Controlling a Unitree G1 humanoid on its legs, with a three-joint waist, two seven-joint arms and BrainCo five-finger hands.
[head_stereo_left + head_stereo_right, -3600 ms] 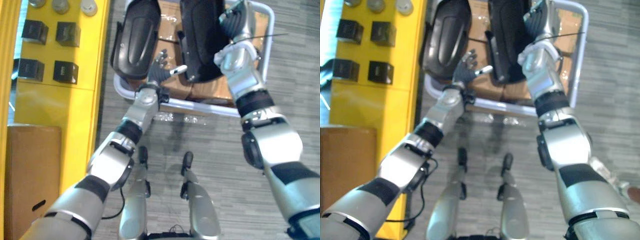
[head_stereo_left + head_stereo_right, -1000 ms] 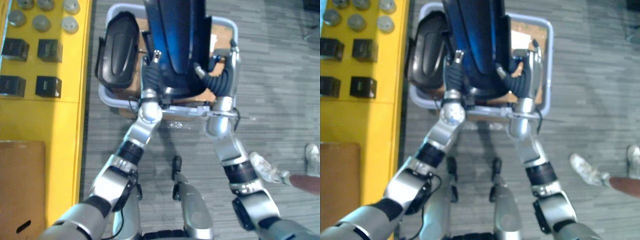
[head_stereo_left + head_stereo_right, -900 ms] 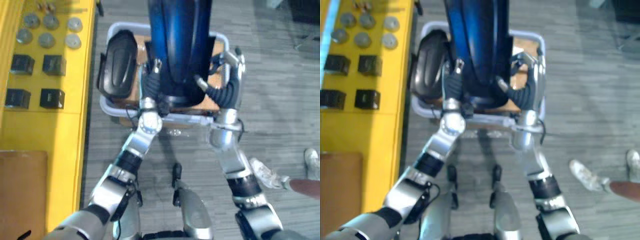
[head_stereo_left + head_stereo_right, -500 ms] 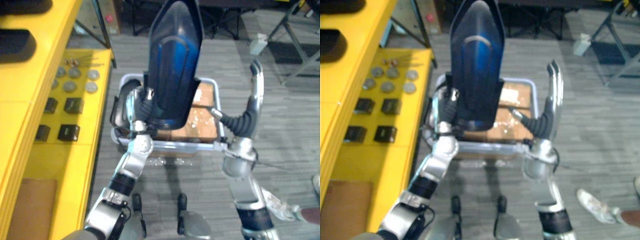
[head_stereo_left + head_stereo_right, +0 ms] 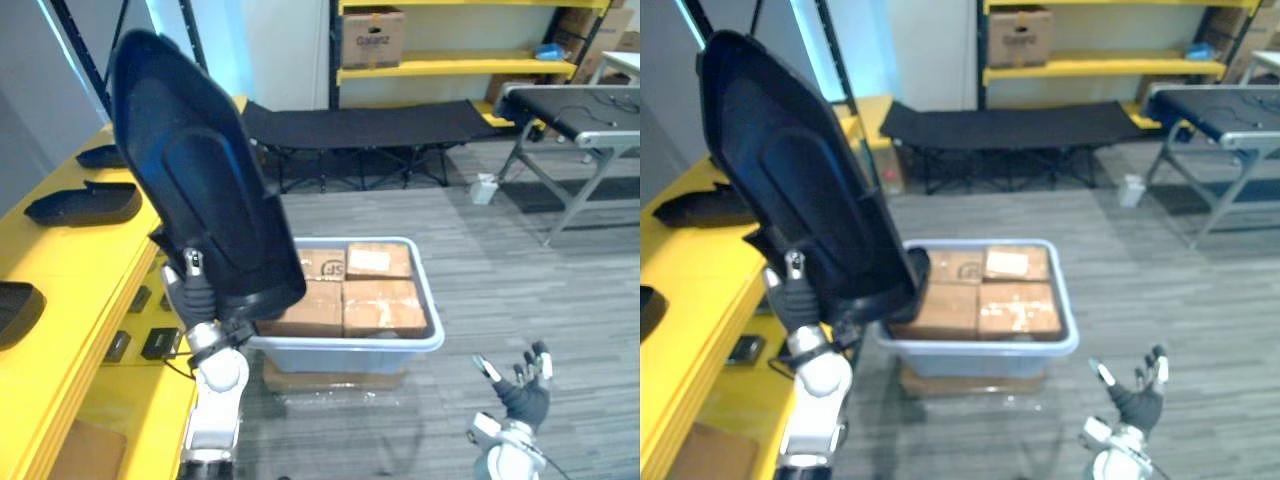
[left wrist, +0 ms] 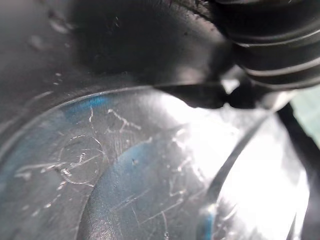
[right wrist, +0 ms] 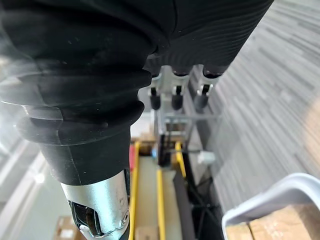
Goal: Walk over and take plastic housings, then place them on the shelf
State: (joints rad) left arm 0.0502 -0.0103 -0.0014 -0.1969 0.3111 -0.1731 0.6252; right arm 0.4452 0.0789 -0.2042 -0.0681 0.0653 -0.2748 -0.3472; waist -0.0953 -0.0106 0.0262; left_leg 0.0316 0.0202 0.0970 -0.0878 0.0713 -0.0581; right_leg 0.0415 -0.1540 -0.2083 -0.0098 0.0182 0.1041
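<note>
A large black plastic housing [image 5: 190, 180] stands upright and leans to the left, in front of the yellow shelf [image 5: 70, 290]. My left hand [image 5: 200, 295] is shut on its lower end, just left of the bin. Its glossy surface [image 6: 125, 165] shows very close in the left wrist view. My right hand [image 5: 522, 392] hangs low at the right over the floor, open with spread fingers and holding nothing. Its straight fingers [image 7: 173, 97] show in the right wrist view. Other black housings [image 5: 85, 205] lie on the yellow shelf.
A pale blue bin [image 5: 345, 345] holding cardboard boxes [image 5: 385, 300] sits on the floor straight ahead. Small black boxes [image 5: 158, 343] lie on a lower shelf level. A black cot [image 5: 370, 125], a metal table [image 5: 580, 105] and yellow racking stand further back.
The camera has tilted up. The housing has risen out of the bin and now leans left in my left hand. My right hand has moved away from it to the right.
</note>
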